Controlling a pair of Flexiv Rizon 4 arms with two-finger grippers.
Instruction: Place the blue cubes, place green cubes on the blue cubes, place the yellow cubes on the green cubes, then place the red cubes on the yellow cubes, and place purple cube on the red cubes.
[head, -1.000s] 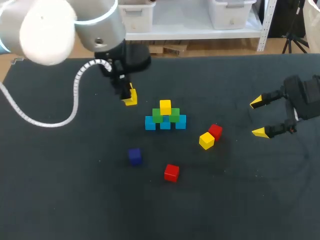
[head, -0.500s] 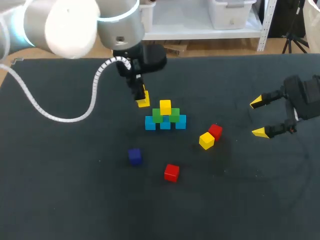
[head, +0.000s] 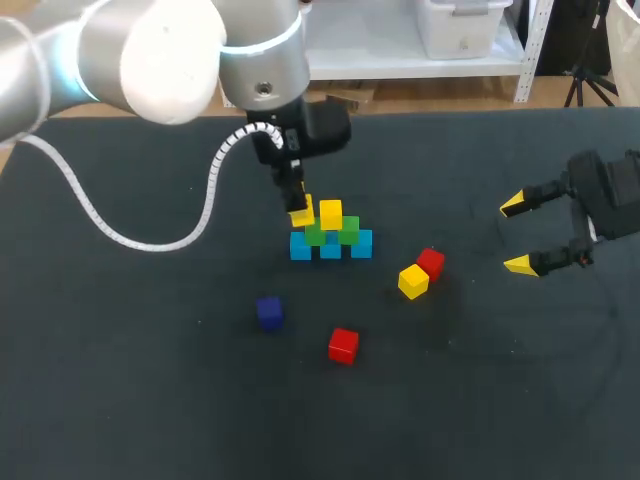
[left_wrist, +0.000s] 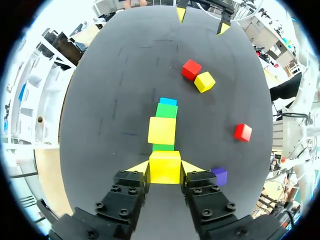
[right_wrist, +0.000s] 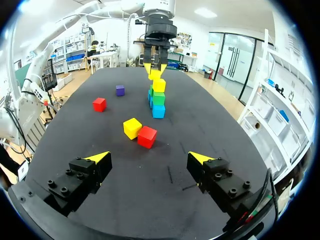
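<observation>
Left claw (left_wrist: 165, 169) holds yellow cube (left_wrist: 165, 165) over stack (head: 331, 238) edge

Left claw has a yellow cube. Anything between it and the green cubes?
Nothing visible. The left claw holds the yellow cube right by the nearest green cube. The placed yellow cube sits close beside it, so the fit looks tight.

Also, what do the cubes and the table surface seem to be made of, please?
The front red cube and the yellow cube in the left gripper look like painted wood or hard plastic: crisp edges, even colour. The table seems covered in dark matte cloth: no glare.
</observation>
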